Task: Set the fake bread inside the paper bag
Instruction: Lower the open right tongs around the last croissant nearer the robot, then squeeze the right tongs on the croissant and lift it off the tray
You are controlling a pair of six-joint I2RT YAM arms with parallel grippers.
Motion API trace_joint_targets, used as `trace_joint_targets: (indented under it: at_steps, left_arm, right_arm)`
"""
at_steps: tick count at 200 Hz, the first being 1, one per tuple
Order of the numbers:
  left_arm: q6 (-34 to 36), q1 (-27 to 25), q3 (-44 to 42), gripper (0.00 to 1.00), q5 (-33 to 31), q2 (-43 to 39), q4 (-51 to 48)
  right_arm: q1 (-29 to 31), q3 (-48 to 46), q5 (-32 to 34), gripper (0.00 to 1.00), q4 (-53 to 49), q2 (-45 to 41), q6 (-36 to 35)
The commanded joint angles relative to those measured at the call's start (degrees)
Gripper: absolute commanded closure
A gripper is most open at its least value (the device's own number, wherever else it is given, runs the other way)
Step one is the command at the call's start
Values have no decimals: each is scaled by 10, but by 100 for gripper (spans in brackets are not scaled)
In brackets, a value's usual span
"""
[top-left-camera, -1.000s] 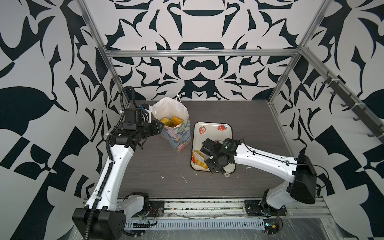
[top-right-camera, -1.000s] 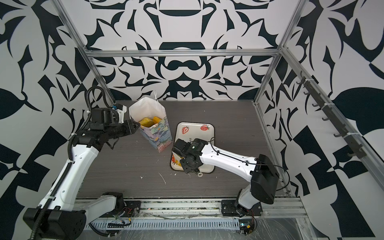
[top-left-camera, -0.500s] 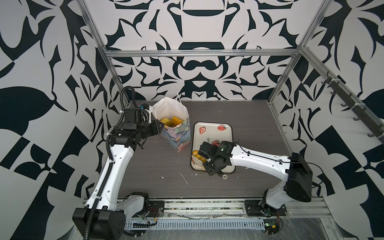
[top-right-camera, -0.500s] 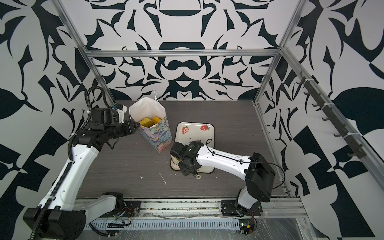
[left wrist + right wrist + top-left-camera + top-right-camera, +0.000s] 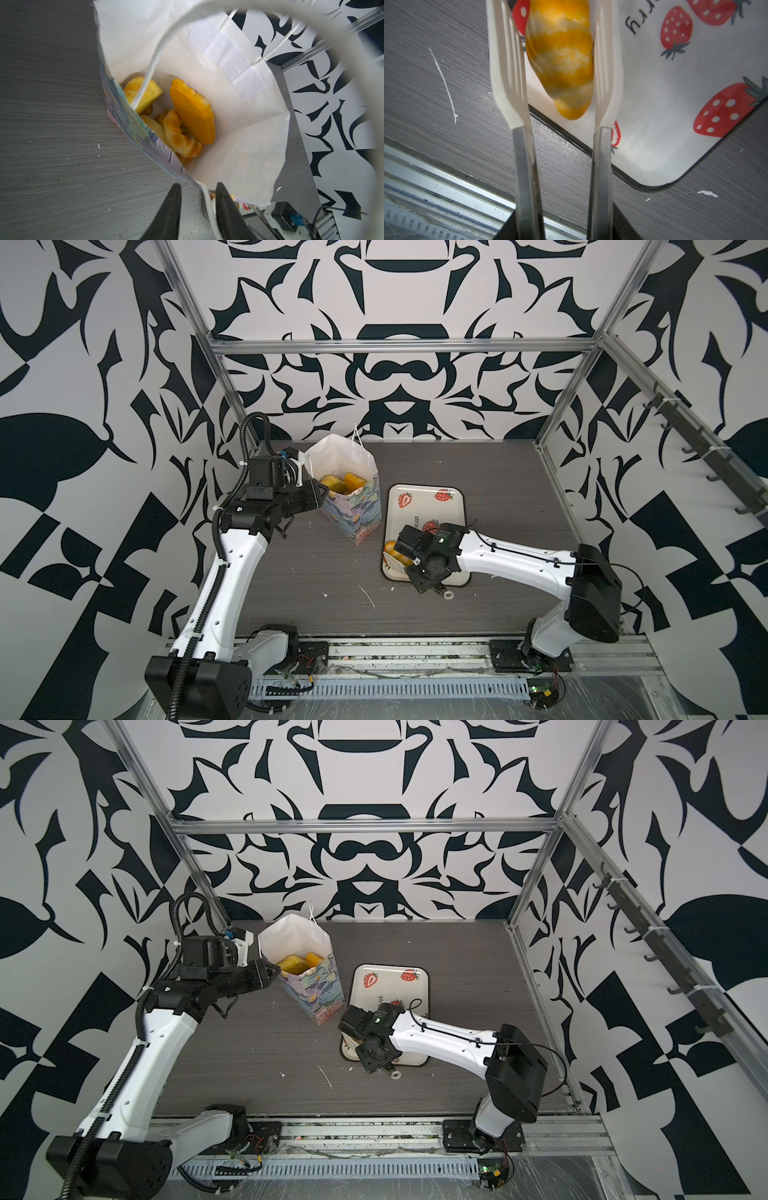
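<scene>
Toward the front of the counter [image 5: 324,564], the right end effector [image 5: 564,226] is clamped on tongs [image 5: 508,83] whose white tips flank a croissant [image 5: 560,58] at the near corner of the strawberry tray [image 5: 664,124]. Farther back stands the paper bag [image 5: 357,510] with more fake bread [image 5: 193,112] inside; the left end effector [image 5: 198,187], fingers slightly apart, straddles its rim.

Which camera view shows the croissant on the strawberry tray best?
The right wrist view: the croissant looms large between the white tongs. Both top views show only a small yellow patch. The left wrist view looks mainly into the paper bag.
</scene>
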Motion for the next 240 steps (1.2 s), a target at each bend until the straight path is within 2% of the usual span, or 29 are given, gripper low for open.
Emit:
trace_joint_targets:
  at_steps: [1,121,199,206,240]
  left_arm:
    - [2,0,2,68,-1,2,-2]
    - [1,0,5,68,0,1,-5]
    - [2,0,5,68,-1,-2,-8]
    - [1,0,5,68,-1,-2,-8]
    - [2,0,5,68,-1,-4,-10]
  right_arm:
    - [4,21,12,52,-13,2,-2]
    - [4,54,48,63,-49,-12,-19]
    - [4,60,68,65,-54,-41,-22]
    - [3,61,90,66,-55,-43,-22]
    - [-1,72,99,66,-58,-49,-24]
